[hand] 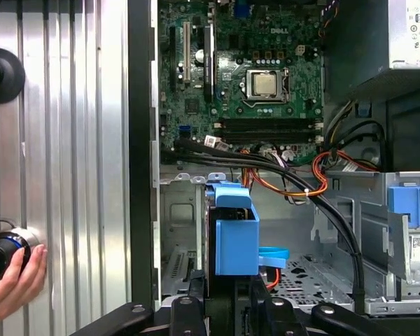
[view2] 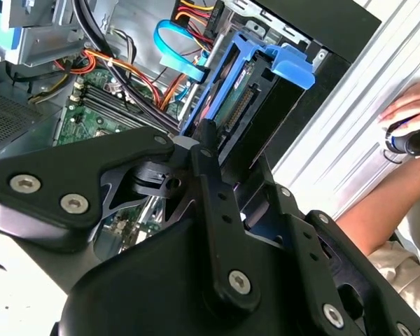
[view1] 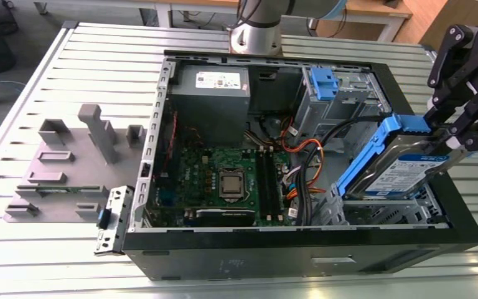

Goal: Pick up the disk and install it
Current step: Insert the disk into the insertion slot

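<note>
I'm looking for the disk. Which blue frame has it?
The blue frame in the robot's hand, at the exterior view's right: the silver disk sits inside. The other blue frame, in a bay of the case, looks bare.

Exterior view: case (view1: pixel 305 261) mid-frame on table (view1: pixel 98 68); fixture blocks (view1: pixel 73 162) left of it; disk (view1: pixel 405 171) right, tilted over case, held by gripper (view1: pixel 457 140).

Open computer case (view1: pixel 305 249), motherboard (view1: pixel 222 168) exposed, beside grey blocks (view1: pixel 98 131) on slatted table (view1: pixel 98 62)

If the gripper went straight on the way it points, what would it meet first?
Probably the metal drive cage below the disk that the gripper holds, though depth is unclear.
</note>
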